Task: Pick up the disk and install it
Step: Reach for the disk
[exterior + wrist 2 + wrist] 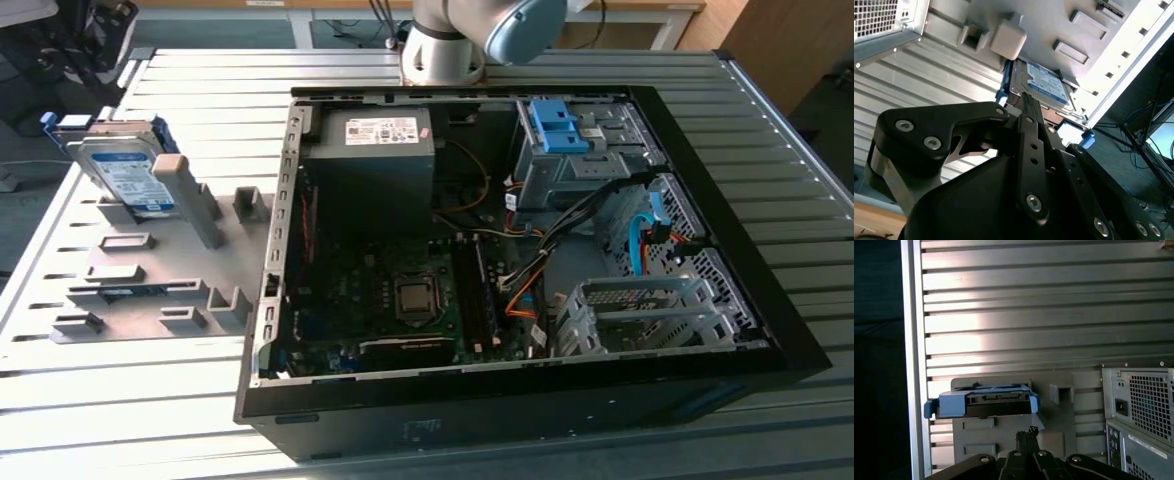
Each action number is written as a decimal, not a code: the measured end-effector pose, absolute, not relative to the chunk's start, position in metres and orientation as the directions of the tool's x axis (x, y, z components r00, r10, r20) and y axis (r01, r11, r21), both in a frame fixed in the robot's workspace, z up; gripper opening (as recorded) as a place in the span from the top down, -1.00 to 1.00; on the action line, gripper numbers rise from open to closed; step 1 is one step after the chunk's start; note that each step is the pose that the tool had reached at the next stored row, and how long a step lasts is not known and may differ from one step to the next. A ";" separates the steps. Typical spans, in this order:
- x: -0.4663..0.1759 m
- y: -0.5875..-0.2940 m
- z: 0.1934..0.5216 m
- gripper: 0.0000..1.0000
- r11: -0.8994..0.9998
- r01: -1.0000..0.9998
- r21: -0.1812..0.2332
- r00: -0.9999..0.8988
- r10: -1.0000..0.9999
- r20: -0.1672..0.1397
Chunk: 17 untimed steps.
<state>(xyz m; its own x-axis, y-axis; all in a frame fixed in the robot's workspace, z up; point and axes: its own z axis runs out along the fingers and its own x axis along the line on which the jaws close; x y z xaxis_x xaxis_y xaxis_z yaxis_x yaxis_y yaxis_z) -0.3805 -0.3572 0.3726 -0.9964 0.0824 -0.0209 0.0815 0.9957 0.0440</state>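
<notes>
The disk (pixel 123 170) is a silver drive with a white-and-blue label and a blue rail frame. It stands tilted against a post of the grey holder plate (pixel 147 270) at the exterior view's left, outside the computer. In both wrist views the disk (pixel 1041 85) (pixel 986 402) lies beyond the fingertips, apart from them. My gripper (pixel 1027 431) (pixel 1026 97) is shut with nothing in it, its black links meeting at the tips. The arm (pixel 467 40) rises behind the case at the back.
An open black computer case (pixel 747 250) lies on its side on the slatted metal table (pixel 134 420). Inside are a grey power supply (pixel 374 150), the motherboard, cables and a metal drive bay with a bare blue bracket (pixel 554 125). Several grey blocks stand on the holder plate.
</notes>
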 end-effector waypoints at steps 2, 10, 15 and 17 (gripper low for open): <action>-0.387 -0.356 0.372 0.79 0.996 0.082 0.044 -0.996 0.083 -0.021; -0.411 -0.349 0.370 0.79 0.995 0.084 0.044 -0.996 0.085 -0.021; -0.427 -0.346 0.369 0.79 0.995 0.085 0.044 -0.996 0.086 -0.020; -0.432 -0.346 0.368 0.79 0.995 0.085 0.044 -0.996 0.086 -0.020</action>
<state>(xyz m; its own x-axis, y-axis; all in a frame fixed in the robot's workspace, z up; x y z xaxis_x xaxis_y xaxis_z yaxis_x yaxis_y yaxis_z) -0.4318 -0.3459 0.3683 -0.9961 0.0859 -0.0203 0.0849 0.9954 0.0440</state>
